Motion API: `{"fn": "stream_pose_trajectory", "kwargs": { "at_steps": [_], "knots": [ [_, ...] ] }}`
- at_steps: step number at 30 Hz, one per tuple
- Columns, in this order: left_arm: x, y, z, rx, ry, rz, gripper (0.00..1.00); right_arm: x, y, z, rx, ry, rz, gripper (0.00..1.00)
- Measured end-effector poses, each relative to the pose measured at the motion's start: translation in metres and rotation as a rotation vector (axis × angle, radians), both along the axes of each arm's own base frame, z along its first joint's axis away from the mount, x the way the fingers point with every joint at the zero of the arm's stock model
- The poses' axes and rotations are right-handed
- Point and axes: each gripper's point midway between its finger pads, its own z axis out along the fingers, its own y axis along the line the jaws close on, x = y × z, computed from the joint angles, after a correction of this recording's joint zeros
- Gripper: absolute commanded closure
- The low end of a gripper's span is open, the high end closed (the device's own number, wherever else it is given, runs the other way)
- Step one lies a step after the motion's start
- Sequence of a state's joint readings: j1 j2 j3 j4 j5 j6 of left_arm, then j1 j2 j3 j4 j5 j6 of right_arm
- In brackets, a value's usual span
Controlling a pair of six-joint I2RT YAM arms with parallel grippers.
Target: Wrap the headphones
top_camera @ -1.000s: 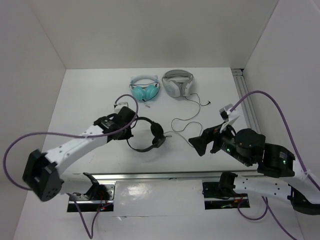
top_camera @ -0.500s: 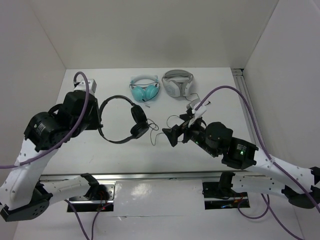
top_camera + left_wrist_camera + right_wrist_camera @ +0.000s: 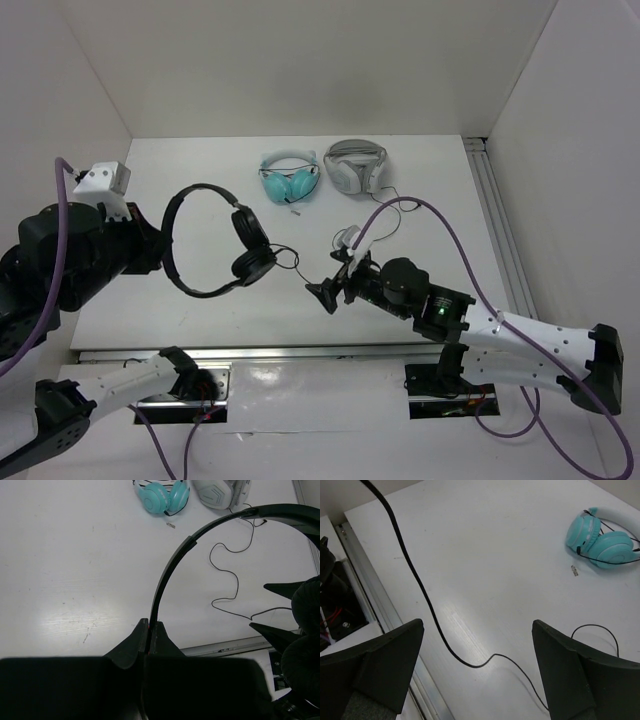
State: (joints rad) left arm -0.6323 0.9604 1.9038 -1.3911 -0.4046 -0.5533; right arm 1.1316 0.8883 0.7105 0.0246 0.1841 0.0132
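Note:
The black headphones (image 3: 205, 245) hang in the air over the left of the table. My left gripper (image 3: 163, 252) is shut on the thin headband (image 3: 172, 565), with the jaws (image 3: 149, 625) pinching it edge-on. The two round ear pads (image 3: 250, 245) hang at the band's right end and show at the right edge of the left wrist view (image 3: 306, 602). The thin black cable (image 3: 290, 252) trails from the pads down to the table (image 3: 225, 575). My right gripper (image 3: 324, 293) is open and empty, its jaws (image 3: 477, 625) wide apart above a curve of the cable (image 3: 420, 587).
Teal headphones (image 3: 290, 180) and white-and-grey headphones (image 3: 355, 165) lie at the back of the table. An aluminium rail (image 3: 300, 350) runs along the front edge and another (image 3: 495, 215) along the right. White walls close in the sides.
My left arm has lifted the headphones up and to the left. My right gripper has moved left, staying open, to the cable below the ear pads.

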Motion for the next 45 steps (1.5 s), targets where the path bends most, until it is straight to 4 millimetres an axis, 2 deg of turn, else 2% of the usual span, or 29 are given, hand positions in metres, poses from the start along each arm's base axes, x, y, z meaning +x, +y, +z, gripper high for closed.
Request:
{"fn": "stream_pose_trajectory", "kwargs": {
  "at_steps": [6,8,11,15,18,24,26,28,34,45],
  "knots": [
    [0.001,-0.007,0.004,-0.012,0.009,-0.023,1.0,0.027,-0.01,-0.008,0.07,0.01,-0.038,0.3],
    [0.001,-0.007,0.005,-0.016,0.009,-0.026,1.0,0.038,-0.014,-0.008,0.099,0.025,-0.039,0.35],
    [-0.001,-0.008,0.006,-0.02,0.01,-0.032,1.0,0.051,-0.012,-0.01,0.13,0.055,-0.021,0.35],
    [-0.001,-0.009,0.006,-0.021,0.013,-0.035,1.0,0.045,-0.005,-0.023,0.14,0.107,0.04,0.33],
    [0.001,-0.01,0.003,-0.016,0.023,-0.034,1.0,0.039,-0.009,-0.02,0.17,0.109,0.045,0.32],
    [0.005,-0.014,-0.015,0.009,0.078,-0.026,1.0,0.022,-0.023,0.018,0.291,0.039,0.074,0.28],
    [0.006,-0.015,-0.016,0.009,0.084,-0.024,1.0,0.017,-0.019,0.019,0.286,0.039,0.112,0.28],
    [0.009,-0.017,-0.016,0.008,0.086,-0.024,1.0,0.014,-0.014,0.015,0.27,0.05,0.145,0.28],
    [0.015,-0.024,-0.015,0.005,0.091,-0.033,1.0,0.013,-0.008,-0.025,0.194,0.125,0.166,0.28],
    [0.02,-0.031,-0.011,-0.01,0.088,-0.045,1.0,0.009,0.001,-0.056,0.152,0.172,0.217,0.28]
  ]
}}
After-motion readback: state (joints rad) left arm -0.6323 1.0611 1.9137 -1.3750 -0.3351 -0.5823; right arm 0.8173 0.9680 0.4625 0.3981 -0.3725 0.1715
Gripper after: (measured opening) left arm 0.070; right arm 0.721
